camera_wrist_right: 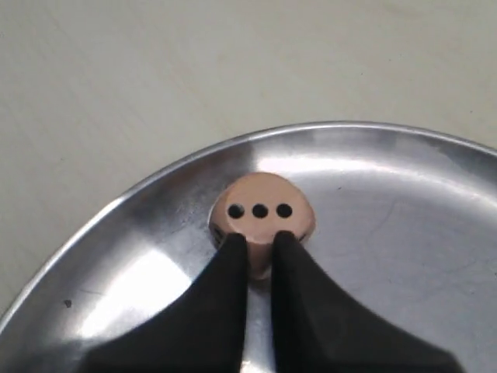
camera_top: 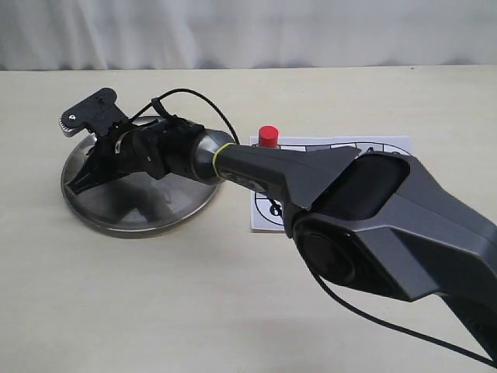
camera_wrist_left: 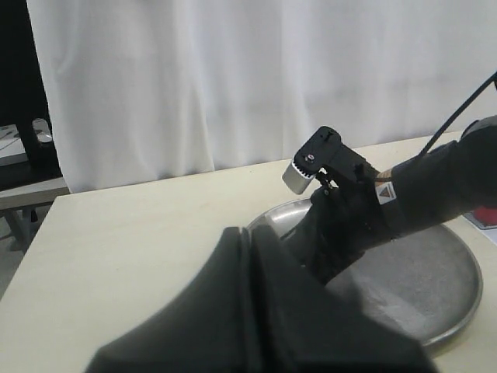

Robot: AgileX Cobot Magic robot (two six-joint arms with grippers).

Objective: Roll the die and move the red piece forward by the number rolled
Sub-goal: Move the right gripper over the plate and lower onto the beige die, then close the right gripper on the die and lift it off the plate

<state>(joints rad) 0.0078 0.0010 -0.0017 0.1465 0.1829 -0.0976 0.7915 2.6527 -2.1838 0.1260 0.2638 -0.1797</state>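
Observation:
The die [camera_wrist_right: 260, 198], a pale beige cube showing three dark pips on top, lies in the metal plate [camera_wrist_right: 404, 202]. My right gripper [camera_wrist_right: 260, 239] hangs just over the die's near edge, its fingers drawn almost together with only a thin slit between them, far narrower than the die, and nothing held. In the exterior view that gripper [camera_top: 78, 183] reaches across into the plate [camera_top: 155, 214] and hides the die. The red piece [camera_top: 268, 136] stands upright at the far edge of the paper board [camera_top: 264, 216]. My left gripper [camera_wrist_left: 250, 233] is shut and empty high above the table.
The right arm [camera_top: 326, 194] stretches over most of the paper board, hiding nearly all its squares. Its wrist camera mount [camera_top: 89, 113] sticks up above the plate's far rim. A white curtain [camera_top: 248, 31] closes off the back of the table.

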